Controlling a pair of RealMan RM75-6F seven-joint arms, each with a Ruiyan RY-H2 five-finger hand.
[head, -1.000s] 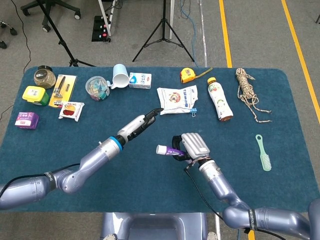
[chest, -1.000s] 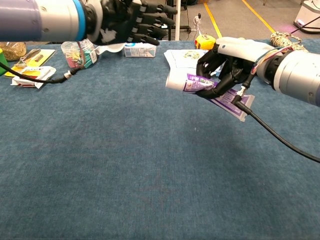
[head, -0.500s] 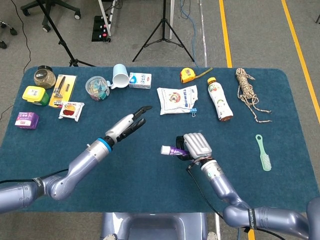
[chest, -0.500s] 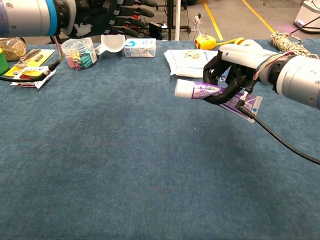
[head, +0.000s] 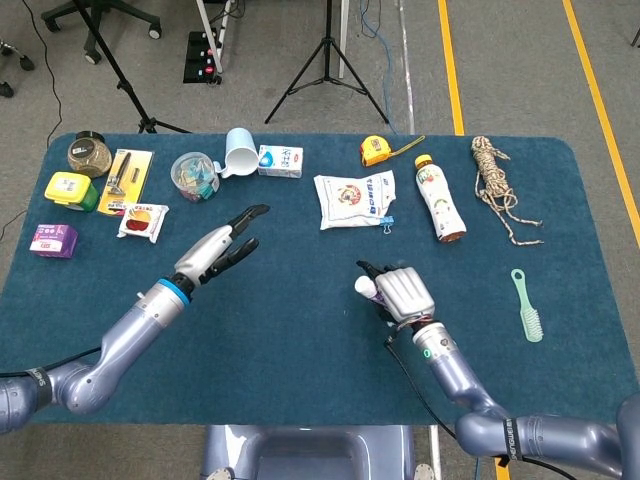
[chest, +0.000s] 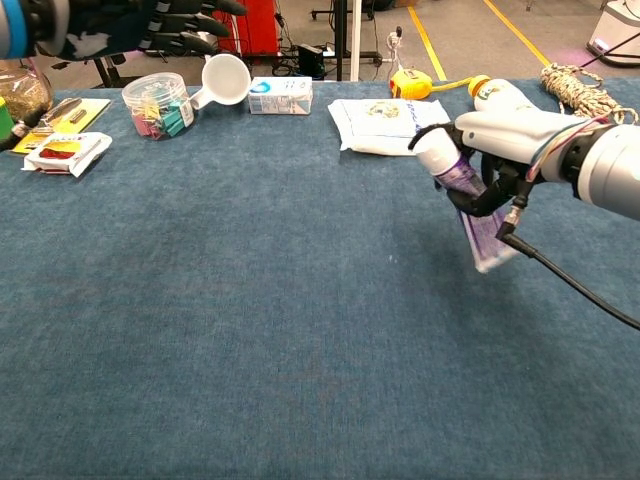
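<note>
Purple tube (chest: 470, 195), white cap up; right hand (chest: 510, 140) grips it.

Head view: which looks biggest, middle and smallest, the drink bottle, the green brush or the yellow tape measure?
1. Drink bottle, the longest.
2. Green brush, shorter and thinner.
3. Yellow tape measure, smallest, though it lies farther from the camera.

Light is bright and even in both views, coming from overhead. Shadows on the table (head: 300, 330) are soft and faint; a weak one lies under the right hand (chest: 520, 150) in the chest view. No strong glare. The head view is sharp throughout. The chest view's far background is slightly soft.
</note>
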